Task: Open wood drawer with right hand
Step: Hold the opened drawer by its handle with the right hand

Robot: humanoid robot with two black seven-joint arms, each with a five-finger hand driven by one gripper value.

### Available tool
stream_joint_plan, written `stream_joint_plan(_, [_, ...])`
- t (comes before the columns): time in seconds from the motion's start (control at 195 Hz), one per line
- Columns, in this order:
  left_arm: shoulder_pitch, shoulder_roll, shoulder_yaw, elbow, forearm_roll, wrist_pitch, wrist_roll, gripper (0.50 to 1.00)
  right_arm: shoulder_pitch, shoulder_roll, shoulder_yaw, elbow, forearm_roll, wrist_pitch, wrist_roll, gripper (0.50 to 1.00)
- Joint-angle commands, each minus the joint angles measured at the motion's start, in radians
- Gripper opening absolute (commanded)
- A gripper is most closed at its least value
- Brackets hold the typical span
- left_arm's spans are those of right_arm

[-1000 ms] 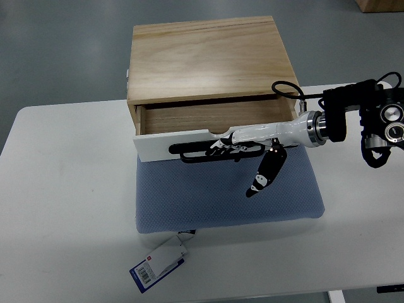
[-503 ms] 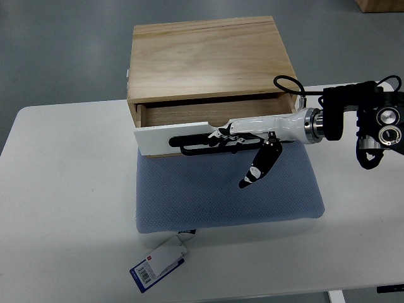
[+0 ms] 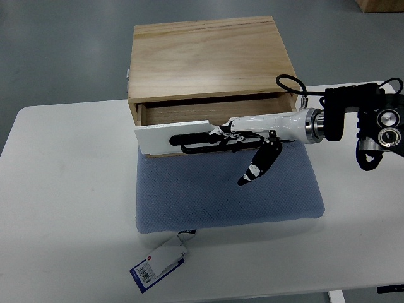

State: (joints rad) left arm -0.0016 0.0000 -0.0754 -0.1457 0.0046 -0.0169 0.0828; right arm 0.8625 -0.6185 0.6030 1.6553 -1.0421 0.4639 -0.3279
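Right hand point(image 3: 235, 134): arm enters from the right edge; white palm lies flat across the drawer front, one finger hooked into the long black handle on its face, so the hand reads as grasping the handle; thumb point(image 3: 257, 168) hangs free below, pointing down and toward the robot, touching nothing

Drawer point(image 3: 183, 134): directly under the fingers; white front panel, wood sides, partly pulled out of the box point(image 3: 208, 60) that sits just behind the hand; a strip of the drawer's bare wooden floor shows between panel and box

Orientation: the panel's long axis runs left to right, parallel to the palm and the forearm; the drawer faces, and slides, toward the robot, across that axis; the panel looks slightly skewed, its left end a little nearer the robot than its right end

Pad point(image 3: 227, 196): blue, below the hand, under the box front and the thumb

Table point(image 3: 69, 208): white, carries everything; a tag point(image 3: 158, 264) lies well below and left of the hand

Left hand: not visible

Risks, judged:
- the hold is a hook on the drawer's handle, not a full wrap; a pull angled upward could let the finger slip off
- pulling from right of centre could worsen the skew and jam the drawer in its box
- the box appears unfixed, so it could slide on the pad with the drawer
- an over-long pull could bring the drawer right out
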Motion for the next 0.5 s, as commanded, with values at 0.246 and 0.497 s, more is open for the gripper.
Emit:
stream_joint_plan(0.246, [0.0,0.0,0.0,0.0,0.0,0.0,0.0,1.0,-0.034,-0.003,0.009,0.0,0.004,-0.037,0.024,0.919])
stream_joint_plan(0.497, [0.0,0.0,0.0,0.0,0.0,0.0,0.0,1.0,-0.036,-0.001,0.008,0.001,0.0,-0.044,0.03,0.919])
